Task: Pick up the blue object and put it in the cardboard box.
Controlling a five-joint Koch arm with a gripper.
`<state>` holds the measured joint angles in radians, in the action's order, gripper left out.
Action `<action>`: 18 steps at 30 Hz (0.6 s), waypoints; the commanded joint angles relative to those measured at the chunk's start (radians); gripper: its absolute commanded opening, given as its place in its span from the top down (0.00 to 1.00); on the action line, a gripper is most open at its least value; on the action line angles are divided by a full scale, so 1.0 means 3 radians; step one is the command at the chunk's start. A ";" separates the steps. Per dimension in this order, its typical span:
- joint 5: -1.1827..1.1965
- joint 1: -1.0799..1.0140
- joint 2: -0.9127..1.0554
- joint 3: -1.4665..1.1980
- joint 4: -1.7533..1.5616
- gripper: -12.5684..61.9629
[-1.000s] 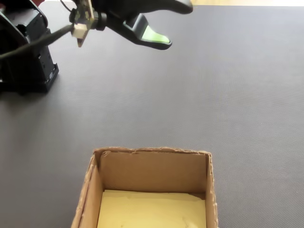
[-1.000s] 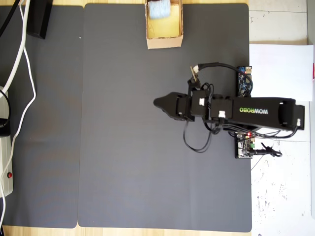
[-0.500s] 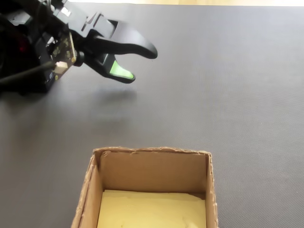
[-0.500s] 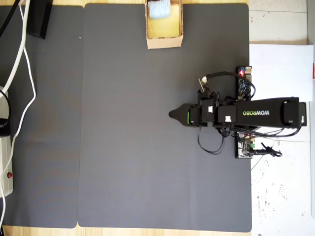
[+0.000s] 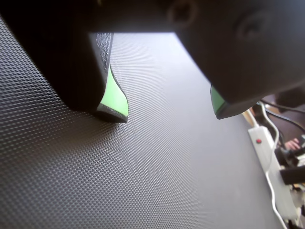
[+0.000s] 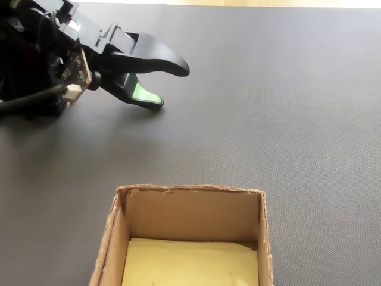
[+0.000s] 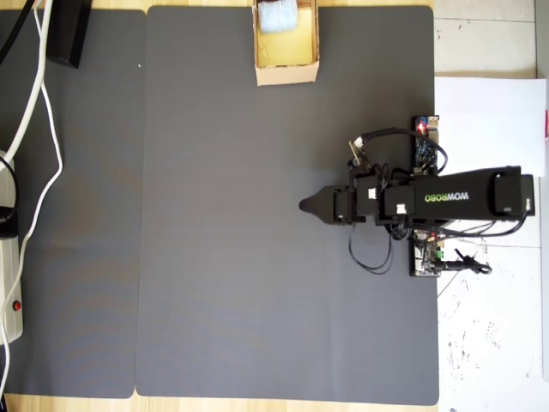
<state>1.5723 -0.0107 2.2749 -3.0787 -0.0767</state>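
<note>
The pale blue object [image 7: 277, 15] lies inside the cardboard box [image 7: 287, 74] at the far end of the box, at the top edge of the overhead view. The fixed view shows the box [image 6: 190, 212] at the bottom with its yellowish floor, and the blue object is out of that frame. My gripper [image 6: 171, 87] hangs low over the grey mat [image 7: 214, 257], far from the box, close to the arm's base. It is open, and in the wrist view its green-padded fingertips [image 5: 116, 102] stand wide apart around my gripper [image 5: 169, 114] with only mat between them.
A power strip [image 7: 10, 292] with white cables [image 7: 39, 103] runs along the left side of the overhead view and shows at the right of the wrist view as the power strip [image 5: 267, 152]. A black block [image 7: 69, 30] sits at top left. The arm's circuit board [image 7: 426, 142] and white paper [image 7: 489, 120] lie right of the mat.
The arm has drawn back toward its base and come down closer to the mat. The jaws stay open with nothing in them. The box and the blue object have not moved.
</note>
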 commanded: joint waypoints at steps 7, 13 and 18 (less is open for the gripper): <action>0.0077 -0.0087 0.0312 -0.0133 0.0138 0.37; 0.0072 -0.0174 0.0302 -0.0133 0.0348 0.37; 0.0077 -0.0164 0.0297 -0.0133 0.0394 0.37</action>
<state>1.5754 -0.0552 2.2764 -3.0802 -0.0568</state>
